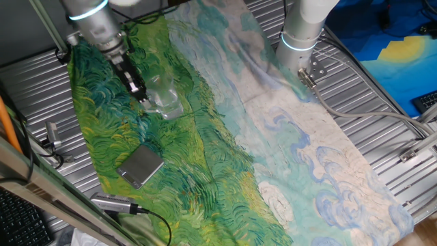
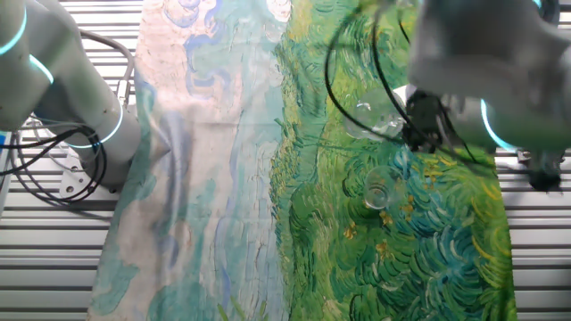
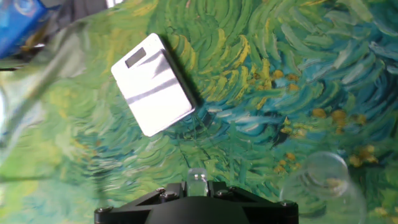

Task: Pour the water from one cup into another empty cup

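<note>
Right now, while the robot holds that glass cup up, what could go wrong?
1. The held cup looks off to one side of the empty cup, so water poured now might land on the painted cloth.
2. Glass is smooth, so the held cup might slip in the gripper as it tips.
3. The grey block lies close by and a spill could reach it.

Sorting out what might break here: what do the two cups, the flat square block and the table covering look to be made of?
Both cups, one held tilted in the gripper and one standing on the cloth, look like clear glass: see-through, with bright glints. The flat square block appears hard, grey and smooth, metal or plastic; its sheen leaves it open. The covering looks like printed cloth, wrinkled and matte.
</note>
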`<action>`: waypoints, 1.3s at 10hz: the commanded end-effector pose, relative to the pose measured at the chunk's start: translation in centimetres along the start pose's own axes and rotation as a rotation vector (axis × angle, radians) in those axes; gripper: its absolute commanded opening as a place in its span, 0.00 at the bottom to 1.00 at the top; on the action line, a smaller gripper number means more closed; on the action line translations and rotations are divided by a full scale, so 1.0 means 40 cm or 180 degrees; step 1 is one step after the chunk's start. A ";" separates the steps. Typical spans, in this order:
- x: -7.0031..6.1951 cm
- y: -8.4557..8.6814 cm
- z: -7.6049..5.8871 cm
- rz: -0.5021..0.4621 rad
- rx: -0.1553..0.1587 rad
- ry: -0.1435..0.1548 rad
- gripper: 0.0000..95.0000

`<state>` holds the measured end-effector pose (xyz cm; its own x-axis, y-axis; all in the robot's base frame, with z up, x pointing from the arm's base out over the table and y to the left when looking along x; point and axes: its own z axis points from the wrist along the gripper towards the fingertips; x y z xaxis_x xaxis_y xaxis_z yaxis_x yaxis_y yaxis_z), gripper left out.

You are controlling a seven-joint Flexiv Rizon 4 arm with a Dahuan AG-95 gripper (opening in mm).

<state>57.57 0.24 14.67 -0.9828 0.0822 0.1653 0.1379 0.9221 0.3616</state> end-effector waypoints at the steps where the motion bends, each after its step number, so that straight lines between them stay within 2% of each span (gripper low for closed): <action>1: 0.015 0.022 0.017 0.0102 0.0248 -0.0240 0.00; 2: 0.019 0.027 0.022 0.0125 0.0325 -0.0318 0.00; 5: 0.028 0.037 0.033 0.0160 0.0462 -0.0512 0.00; 8: 0.036 0.045 0.055 0.0179 0.0460 -0.0588 0.00; 11: 0.035 0.040 0.081 0.0153 0.0464 -0.0556 0.00; 13: 0.034 0.028 0.090 0.0150 0.0519 -0.0464 0.00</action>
<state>56.13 2.75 11.81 -0.9853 0.1661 0.0403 0.1709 0.9636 0.2056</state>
